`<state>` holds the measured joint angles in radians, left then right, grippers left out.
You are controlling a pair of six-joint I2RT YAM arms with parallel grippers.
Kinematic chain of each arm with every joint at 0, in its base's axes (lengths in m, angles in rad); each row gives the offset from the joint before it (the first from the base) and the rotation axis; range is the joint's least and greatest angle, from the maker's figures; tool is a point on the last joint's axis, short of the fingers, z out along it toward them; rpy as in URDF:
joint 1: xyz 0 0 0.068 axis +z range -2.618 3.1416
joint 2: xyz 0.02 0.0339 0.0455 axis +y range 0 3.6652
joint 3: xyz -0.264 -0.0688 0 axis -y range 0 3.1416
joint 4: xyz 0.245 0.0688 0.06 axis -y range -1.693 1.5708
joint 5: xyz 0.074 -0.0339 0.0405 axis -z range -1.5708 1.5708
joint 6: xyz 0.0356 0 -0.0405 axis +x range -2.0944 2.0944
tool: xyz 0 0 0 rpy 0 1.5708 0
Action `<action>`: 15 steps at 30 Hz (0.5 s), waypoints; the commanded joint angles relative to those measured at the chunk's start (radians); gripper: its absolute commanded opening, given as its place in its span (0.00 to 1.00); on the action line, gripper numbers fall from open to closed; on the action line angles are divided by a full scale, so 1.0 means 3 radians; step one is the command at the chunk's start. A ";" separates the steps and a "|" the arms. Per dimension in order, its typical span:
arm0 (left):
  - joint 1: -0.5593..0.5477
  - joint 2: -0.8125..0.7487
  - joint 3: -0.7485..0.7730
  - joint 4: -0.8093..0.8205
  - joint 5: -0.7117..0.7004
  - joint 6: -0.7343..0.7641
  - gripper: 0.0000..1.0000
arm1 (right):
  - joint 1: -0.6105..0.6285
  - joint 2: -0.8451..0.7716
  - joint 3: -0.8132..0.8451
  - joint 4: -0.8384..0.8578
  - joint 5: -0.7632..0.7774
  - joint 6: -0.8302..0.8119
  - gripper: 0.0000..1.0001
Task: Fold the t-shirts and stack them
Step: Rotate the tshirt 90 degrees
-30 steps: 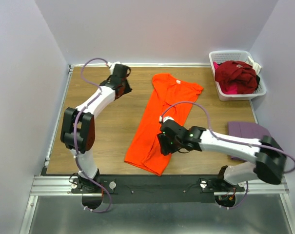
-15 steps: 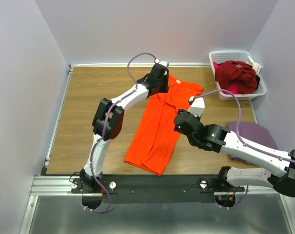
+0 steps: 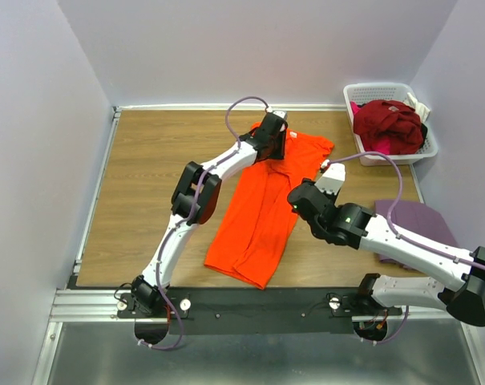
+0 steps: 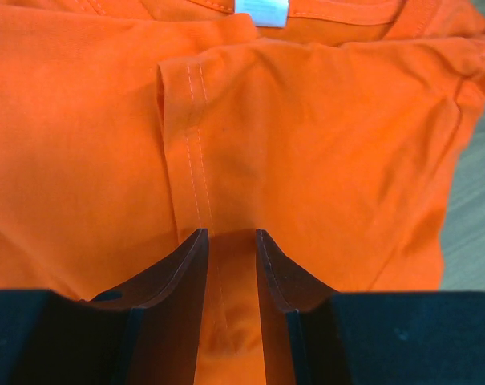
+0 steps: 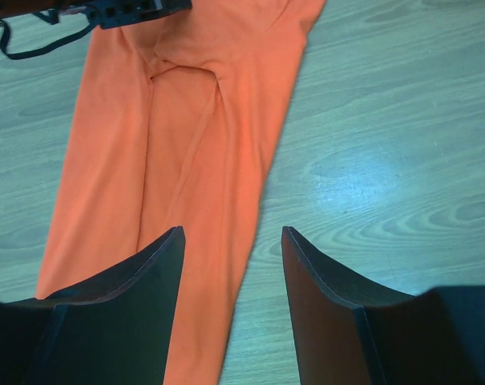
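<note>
Left tool (image 4: 228,233), upper centre: jaws narrowly apart astride a sleeve seam of the orange t-shirt (image 3: 254,224). They are not pinching cloth. It is probably placed to fold the sleeve. The shirt lies mid-tabletop (image 3: 154,168), narrowed lengthwise and creased. Right tool (image 5: 230,233) hovers partly open and empty over the shirt's right edge.

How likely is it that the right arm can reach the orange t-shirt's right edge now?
Probably yes. The right gripper hangs open above the orange t-shirt at its right edge, with nothing between them. The left gripper is at the far collar end, out of the way.
</note>
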<state>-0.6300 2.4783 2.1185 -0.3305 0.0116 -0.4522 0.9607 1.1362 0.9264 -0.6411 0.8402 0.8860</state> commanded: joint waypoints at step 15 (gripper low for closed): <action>0.0244 0.0171 0.0286 -0.1025 -0.0785 -0.0706 0.39 | -0.0022 -0.0060 -0.0153 -0.0072 0.0068 0.0212 0.61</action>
<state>-0.6144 2.5538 2.2570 -0.5335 -0.1444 -0.6113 0.9600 1.1255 0.8974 -0.6418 0.8398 0.9195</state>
